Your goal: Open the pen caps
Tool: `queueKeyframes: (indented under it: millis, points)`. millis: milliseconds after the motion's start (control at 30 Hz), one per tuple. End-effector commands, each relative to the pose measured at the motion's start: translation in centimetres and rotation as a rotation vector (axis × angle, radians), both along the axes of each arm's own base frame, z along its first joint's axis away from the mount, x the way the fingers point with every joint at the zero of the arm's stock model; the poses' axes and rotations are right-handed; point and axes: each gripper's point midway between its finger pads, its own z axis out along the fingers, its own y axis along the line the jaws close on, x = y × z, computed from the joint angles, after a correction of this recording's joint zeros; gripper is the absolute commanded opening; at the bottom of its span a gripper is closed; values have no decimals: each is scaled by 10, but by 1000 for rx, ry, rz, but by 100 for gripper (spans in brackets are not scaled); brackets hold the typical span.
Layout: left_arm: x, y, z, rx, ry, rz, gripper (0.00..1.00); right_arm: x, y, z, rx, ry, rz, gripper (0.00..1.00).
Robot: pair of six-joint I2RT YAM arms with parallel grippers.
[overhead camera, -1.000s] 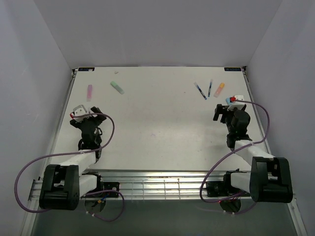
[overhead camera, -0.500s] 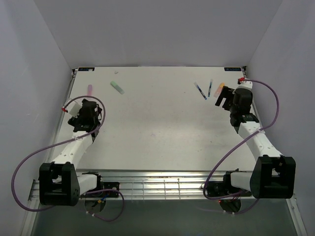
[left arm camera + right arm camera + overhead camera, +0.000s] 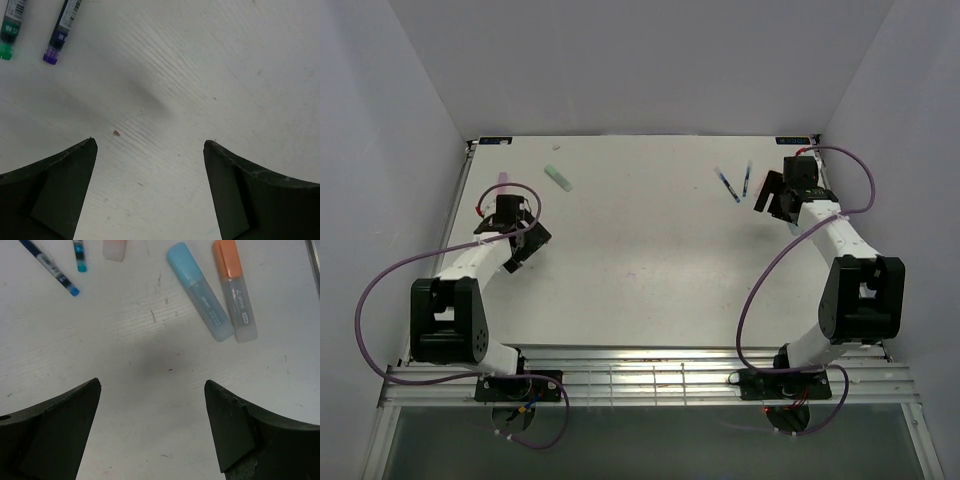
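Lab: white-walled robot enclosure (image 3: 640,70)

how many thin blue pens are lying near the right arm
2. Both lie on the table, just left of the right gripper: a slanted pen and a straighter pen beside it. More may be hidden under that gripper.

Matt white counter (image 3: 650,250) with faint grain and small scuffs, smooth frosted plastic pens (image 3: 201,292), dull black plastic fingers (image 3: 55,432)
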Motion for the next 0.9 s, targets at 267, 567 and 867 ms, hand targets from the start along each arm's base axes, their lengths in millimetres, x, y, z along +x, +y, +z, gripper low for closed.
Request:
queueKeyframes:
  millis: [267,567,867]
  points:
    - [68,-20,88,-96,-232,-83,98,0,-67,-16,-27,145,-120,94]
    - [95,-41,103,-169,-285,-189,93,18,-60,-35,14,144,-15,96]
    - [110,-40,125,-150,-377,-208,94,32,-42,-49,80,129,107,95]
